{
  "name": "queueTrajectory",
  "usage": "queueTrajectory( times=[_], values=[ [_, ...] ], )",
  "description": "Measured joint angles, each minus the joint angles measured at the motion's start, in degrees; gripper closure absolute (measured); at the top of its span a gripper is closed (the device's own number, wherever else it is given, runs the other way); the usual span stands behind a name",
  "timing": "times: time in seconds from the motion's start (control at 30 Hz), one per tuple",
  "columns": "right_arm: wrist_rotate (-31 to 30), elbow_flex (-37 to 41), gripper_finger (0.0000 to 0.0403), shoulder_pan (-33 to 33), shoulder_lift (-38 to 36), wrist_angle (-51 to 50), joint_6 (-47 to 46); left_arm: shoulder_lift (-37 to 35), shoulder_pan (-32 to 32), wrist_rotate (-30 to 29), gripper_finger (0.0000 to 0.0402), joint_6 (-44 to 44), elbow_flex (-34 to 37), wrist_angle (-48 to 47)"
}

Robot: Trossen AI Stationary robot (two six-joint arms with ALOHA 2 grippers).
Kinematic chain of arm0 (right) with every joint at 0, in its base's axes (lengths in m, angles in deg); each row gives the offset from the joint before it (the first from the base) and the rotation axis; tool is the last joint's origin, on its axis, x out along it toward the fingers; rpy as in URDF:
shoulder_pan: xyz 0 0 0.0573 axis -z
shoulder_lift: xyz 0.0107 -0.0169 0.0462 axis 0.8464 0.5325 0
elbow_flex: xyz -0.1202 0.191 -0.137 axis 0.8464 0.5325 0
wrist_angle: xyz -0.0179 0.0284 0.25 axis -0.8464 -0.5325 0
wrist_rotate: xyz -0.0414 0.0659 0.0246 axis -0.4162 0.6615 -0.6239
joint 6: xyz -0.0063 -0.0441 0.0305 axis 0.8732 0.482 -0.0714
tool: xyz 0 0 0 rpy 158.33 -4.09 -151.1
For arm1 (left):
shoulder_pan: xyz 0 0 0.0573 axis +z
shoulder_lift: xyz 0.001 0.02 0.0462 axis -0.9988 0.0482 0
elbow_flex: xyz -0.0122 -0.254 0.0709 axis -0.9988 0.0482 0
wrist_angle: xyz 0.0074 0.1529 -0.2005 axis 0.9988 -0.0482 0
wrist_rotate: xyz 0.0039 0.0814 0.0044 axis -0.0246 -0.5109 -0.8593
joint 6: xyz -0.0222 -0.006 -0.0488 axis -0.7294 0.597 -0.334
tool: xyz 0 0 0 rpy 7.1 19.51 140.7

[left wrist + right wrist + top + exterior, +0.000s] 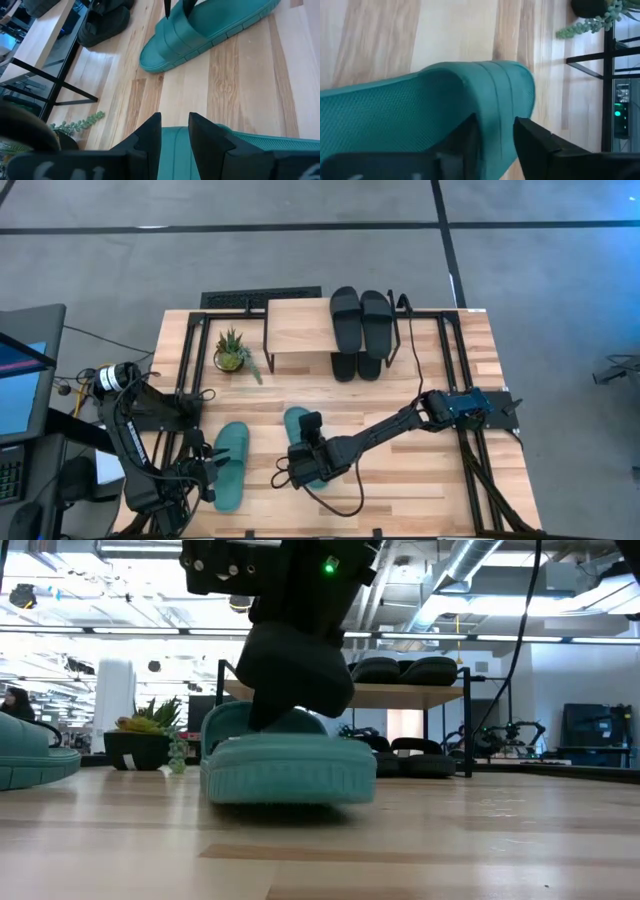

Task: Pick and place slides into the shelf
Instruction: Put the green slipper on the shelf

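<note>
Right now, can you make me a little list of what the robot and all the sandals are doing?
Right gripper: right gripper down on the strap of a teal slide mid-table, one finger on each side of the strap
Left gripper: left gripper open, above the other teal slide, not holding it
Black slides: one pair on top of the shelf, another pair underneath it
Plant: small potted plant beside the shelf
Slides left to put away: the two teal ones
</note>
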Motion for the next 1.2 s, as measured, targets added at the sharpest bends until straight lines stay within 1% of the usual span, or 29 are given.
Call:
queueTrajectory(
  times=[0.17, 0.37, 0.47, 0.6, 0.83, 1.2],
  values=[
    [0.10, 0.00, 0.0350, 0.09, 0.00, -0.06, 0.83, 0.00, 0.00, -0.45, 0.0313, 0.00, 0.00, 0.00],
    [0.20, 0.00, 0.0393, 0.11, 0.00, 0.05, 1.20, 0.00, 0.00, -0.49, 0.0313, -0.01, 0.00, 0.02],
    [-1.10, 0.00, 0.0395, 0.11, 0.00, -0.02, 0.27, 0.00, 0.00, -0.50, 0.0313, -0.01, 0.02, 0.14],
    [-4.09, 0.00, 0.0396, 0.53, 0.00, -1.97, -4.17, 0.00, -0.01, -0.60, 0.0313, -0.02, 0.00, 0.17],
    [-4.46, 0.02, 0.0395, 2.39, 0.00, -8.01, -10.63, 0.00, 0.00, -0.63, 0.0313, -0.02, 0.01, 0.15],
    [-5.95, 0.02, 0.0399, 5.59, 0.00, -10.83, -9.40, 0.00, 0.00, -0.79, 0.0313, -0.02, 0.02, 0.11]
  ],
)
